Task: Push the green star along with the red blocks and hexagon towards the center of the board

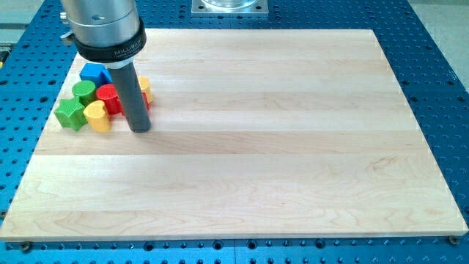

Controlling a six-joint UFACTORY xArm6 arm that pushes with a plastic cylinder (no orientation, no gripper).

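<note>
A: Fingers: none fitted. 1 dark rod (132, 95) is seen, so no open or closed state applies. My tip (140, 130) is set on the wooden board (278, 147), just right of the cluster.

B: Cluster logged at the board's upper-left corner. Largest first?

A: Blue block (94, 72) at the view's top; green star (70, 113) at far left; green cylinder (83, 91) above it; red cylinder (108, 94) mid-cluster; yellow heart (97, 116) beside the star.

B: Behind the rod?

A: A yellow piece (145, 87) and a red sliver (147, 103), partly hidden; shapes cannot be told.
</note>
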